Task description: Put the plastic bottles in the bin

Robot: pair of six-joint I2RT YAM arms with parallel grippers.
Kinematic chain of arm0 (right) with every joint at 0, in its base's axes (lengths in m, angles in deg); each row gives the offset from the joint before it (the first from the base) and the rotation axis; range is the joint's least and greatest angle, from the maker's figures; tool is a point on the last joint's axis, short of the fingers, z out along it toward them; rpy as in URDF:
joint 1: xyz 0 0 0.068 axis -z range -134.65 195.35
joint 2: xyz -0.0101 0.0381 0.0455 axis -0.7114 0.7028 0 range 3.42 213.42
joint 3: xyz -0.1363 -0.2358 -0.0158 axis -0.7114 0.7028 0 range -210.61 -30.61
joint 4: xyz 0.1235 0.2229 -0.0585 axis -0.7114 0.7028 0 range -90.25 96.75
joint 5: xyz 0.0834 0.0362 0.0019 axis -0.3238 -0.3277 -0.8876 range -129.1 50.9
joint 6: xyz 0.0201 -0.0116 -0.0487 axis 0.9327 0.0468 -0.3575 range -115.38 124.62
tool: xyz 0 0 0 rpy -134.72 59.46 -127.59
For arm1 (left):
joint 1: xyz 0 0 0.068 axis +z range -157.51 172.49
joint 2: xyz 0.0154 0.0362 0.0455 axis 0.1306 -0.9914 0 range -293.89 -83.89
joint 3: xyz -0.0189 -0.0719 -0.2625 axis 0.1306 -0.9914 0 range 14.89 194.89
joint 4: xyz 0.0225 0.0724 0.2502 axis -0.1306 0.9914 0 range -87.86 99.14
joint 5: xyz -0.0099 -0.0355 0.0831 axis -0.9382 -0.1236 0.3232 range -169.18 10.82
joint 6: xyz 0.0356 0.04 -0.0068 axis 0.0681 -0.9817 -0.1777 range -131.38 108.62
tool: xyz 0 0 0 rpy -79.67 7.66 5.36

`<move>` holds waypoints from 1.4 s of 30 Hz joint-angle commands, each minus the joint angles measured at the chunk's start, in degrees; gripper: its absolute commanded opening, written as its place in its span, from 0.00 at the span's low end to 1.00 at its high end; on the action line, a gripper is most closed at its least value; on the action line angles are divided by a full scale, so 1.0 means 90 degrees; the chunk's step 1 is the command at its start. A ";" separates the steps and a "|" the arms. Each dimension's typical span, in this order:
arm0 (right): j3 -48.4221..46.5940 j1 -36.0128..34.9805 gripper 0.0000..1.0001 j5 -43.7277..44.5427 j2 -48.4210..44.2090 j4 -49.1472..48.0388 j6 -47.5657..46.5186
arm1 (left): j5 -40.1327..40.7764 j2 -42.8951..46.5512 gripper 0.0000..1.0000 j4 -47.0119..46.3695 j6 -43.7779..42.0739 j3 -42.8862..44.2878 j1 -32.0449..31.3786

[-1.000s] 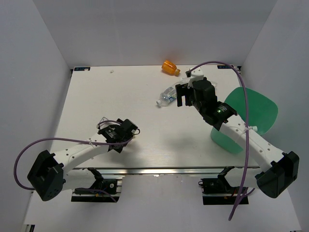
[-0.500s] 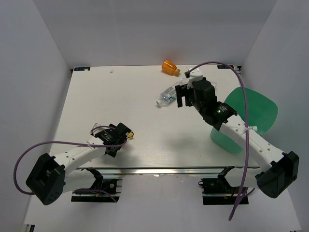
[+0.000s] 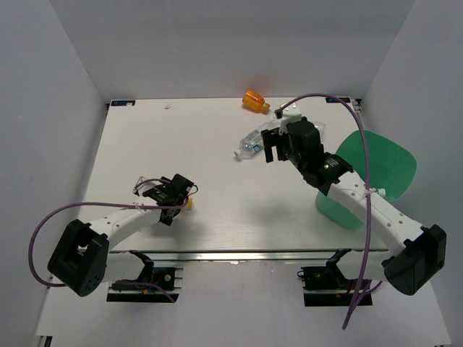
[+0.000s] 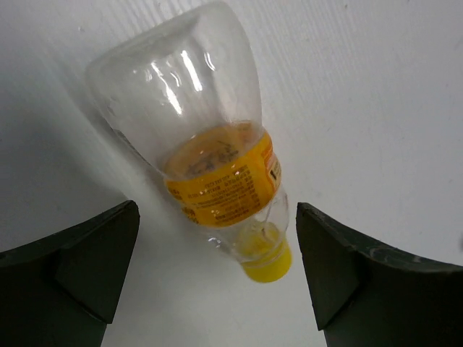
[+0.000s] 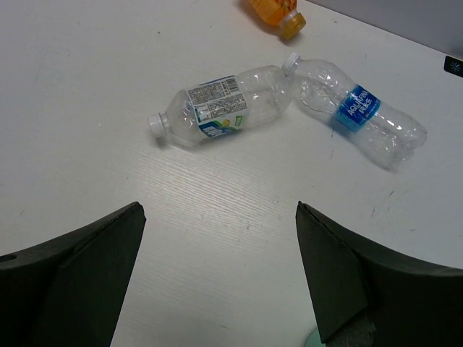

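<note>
The small clear yellow-capped bottle (image 4: 210,155) lies on the white table between the fingers of my left gripper (image 4: 217,231), cap toward the camera; the jaws are open and do not touch it. In the top view its cap (image 3: 189,204) shows beside the left gripper (image 3: 181,192). My right gripper (image 5: 217,217) is open and empty above the table, short of the long clear bottle (image 5: 217,105) and the clear blue-labelled bottle (image 5: 359,112). The stubby orange bottle (image 5: 275,14) lies beyond them. The green bin (image 3: 376,170) stands at the right, under the right arm.
The long clear bottle (image 3: 250,142) lies left of the right gripper (image 3: 273,147), which hides the blue-labelled one from above. The orange bottle (image 3: 255,100) is near the table's far edge. White walls enclose the table on three sides.
My left gripper has shifted left and turned, and the small bottle's cap now shows beside it. The right gripper has barely moved.
</note>
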 commanded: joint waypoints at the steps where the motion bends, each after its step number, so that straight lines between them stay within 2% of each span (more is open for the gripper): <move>1: -0.0013 -0.0009 0.89 -0.0075 0.0063 -0.0161 -0.0079 | 0.0303 -0.0121 0.98 -0.0068 -0.0230 0.0353 0.0288; 5: -0.0013 0.0001 0.89 -0.0007 0.0102 -0.0151 -0.0284 | 0.0098 -0.0345 0.98 -0.0350 -0.0620 0.0451 0.0766; 11: -0.0013 0.0011 0.89 0.0188 0.0141 -0.0161 -0.0303 | -0.0224 -0.0921 0.98 -0.0536 -0.1001 0.0647 0.1099; 14: -0.0013 0.0011 0.89 0.0199 0.0160 -0.0171 -0.0303 | -0.0371 -0.1146 0.93 -0.0586 -0.1148 0.0715 0.1129; 15: -0.0023 0.0011 0.89 0.0189 0.0160 -0.0171 -0.0284 | -0.0371 -0.1185 0.82 -0.0547 -0.1158 0.0744 0.1129; 17: 0.0006 0.0011 0.89 0.0082 0.0160 -0.0171 -0.0235 | -0.0362 -0.1234 0.69 -0.0488 -0.1255 0.0842 0.1129; 18: 0.0026 0.0011 0.89 0.0033 0.0131 -0.0161 -0.0158 | -0.0371 -0.1215 0.58 -0.0507 -0.1314 0.0871 0.1129; 22: 0.0454 0.0011 0.89 -0.0853 -0.0112 -0.0394 0.0165 | -0.0586 -0.0981 0.43 -0.0790 -0.1821 0.1095 0.1129; 24: 0.1018 0.0011 0.89 -0.1858 -0.0415 -0.0911 0.0214 | -0.0848 -0.0776 0.42 -0.1112 -0.2221 0.1271 0.1110; 25: 0.1225 0.0011 0.89 -0.2848 -0.0493 -0.1116 0.0224 | -0.0908 -0.0717 0.40 -0.1287 -0.2290 0.1339 0.1090; 27: 0.1734 -0.0028 0.89 -0.3616 -0.0670 -0.1828 0.0321 | -0.0919 -0.0561 0.37 -0.1415 -0.2437 0.1593 0.0905; 29: 0.1852 -0.0174 0.89 -0.4214 -0.0583 -0.2045 0.0361 | -0.0705 -0.0502 0.36 -0.1396 -0.2467 0.1934 0.0526; 34: 0.1638 -0.0828 0.89 -0.4176 -0.0037 -0.2289 0.0429 | -0.0021 -0.0336 0.36 -0.1308 -0.2331 0.2307 -0.0207; 38: 0.1384 -0.1365 0.89 -0.3933 0.0432 -0.2650 0.0458 | -0.0243 -0.0190 0.36 -0.1630 -0.2252 0.2180 -0.0355; 42: 0.0955 -0.1843 0.89 -0.3007 0.1048 -0.2827 0.0663 | -0.0401 -0.0063 0.35 -0.1709 -0.2203 0.2102 -0.0482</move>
